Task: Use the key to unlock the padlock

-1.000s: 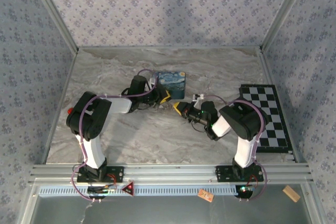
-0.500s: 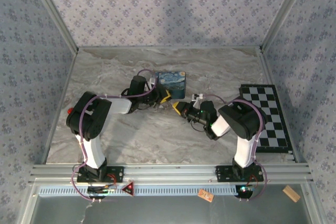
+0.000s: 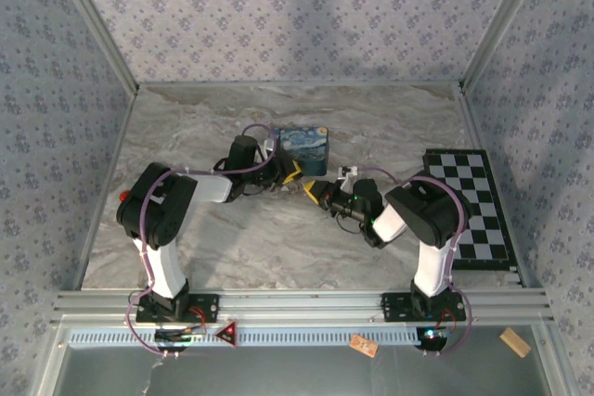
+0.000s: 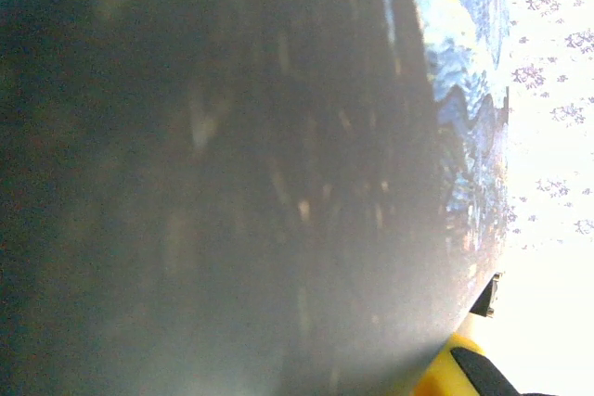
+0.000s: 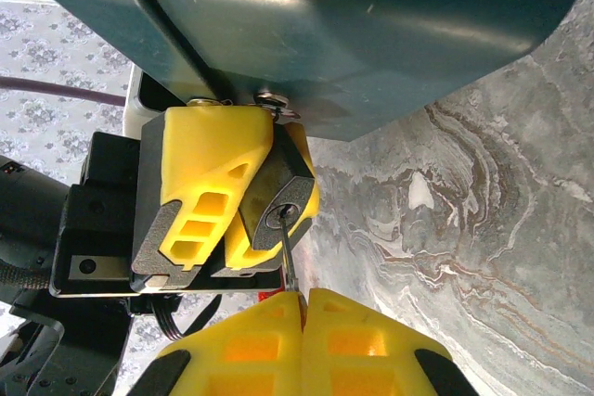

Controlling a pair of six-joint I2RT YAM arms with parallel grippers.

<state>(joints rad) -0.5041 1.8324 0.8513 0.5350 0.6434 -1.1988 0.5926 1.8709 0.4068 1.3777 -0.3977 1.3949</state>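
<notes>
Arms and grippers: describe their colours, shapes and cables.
The left arm and right arm have white links, black joint housings and purple cables looping alongside. The left gripper and right gripper have blocky yellow fingers with slotted cut-outs, on black mounts.

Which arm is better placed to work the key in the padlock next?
Right. The right gripper is shut on the key, whose blade tip is at the keyhole of the padlock. The left gripper clamps the padlock body, so it should probably just hold it steady.

Blue swirl-painted box close up, wallpaper beyond
</notes>
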